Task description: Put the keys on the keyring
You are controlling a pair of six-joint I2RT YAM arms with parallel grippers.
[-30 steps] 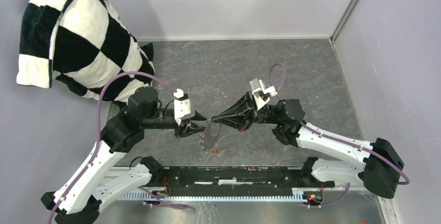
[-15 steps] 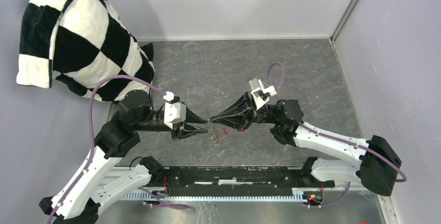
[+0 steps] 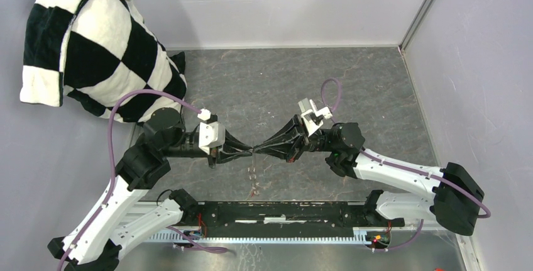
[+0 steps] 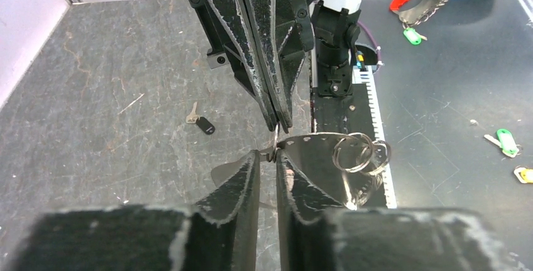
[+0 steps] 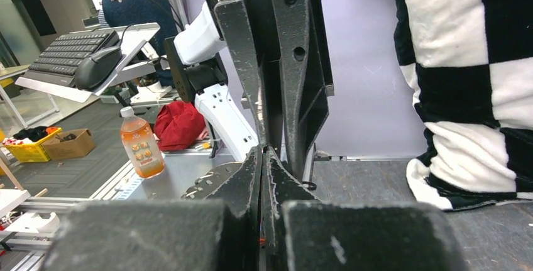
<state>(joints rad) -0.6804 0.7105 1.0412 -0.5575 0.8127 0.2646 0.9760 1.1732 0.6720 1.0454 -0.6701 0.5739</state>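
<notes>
My two grippers meet tip to tip above the middle of the table. The right gripper (image 3: 258, 150) is shut on the top of the keyring (image 4: 275, 139), a thin silvery wire loop seen edge-on. A flat holed metal plate (image 4: 314, 142) and split rings (image 4: 359, 153) hang with the keyring. The left gripper (image 4: 269, 156) has its jaws a narrow gap apart around the loop's lower end. The black-headed key (image 4: 201, 122) lies flat on the table beyond. Under the grippers a small red speck (image 3: 254, 190) is all that shows of the red key; hanging or lying, I cannot tell.
A black-and-white checked cushion (image 3: 94, 44) fills the far left corner. A black rail (image 3: 283, 211) runs along the near edge between the arm bases. Walls close the back and right. Green tags (image 4: 506, 142) and another holed plate (image 4: 427, 4) lie on the metal surface.
The left gripper's jaws have narrowed around the keyring. The hanging plate, broad-side to the top camera a second ago, now hangs edge-on. The right gripper has shifted slightly left and stays shut.
</notes>
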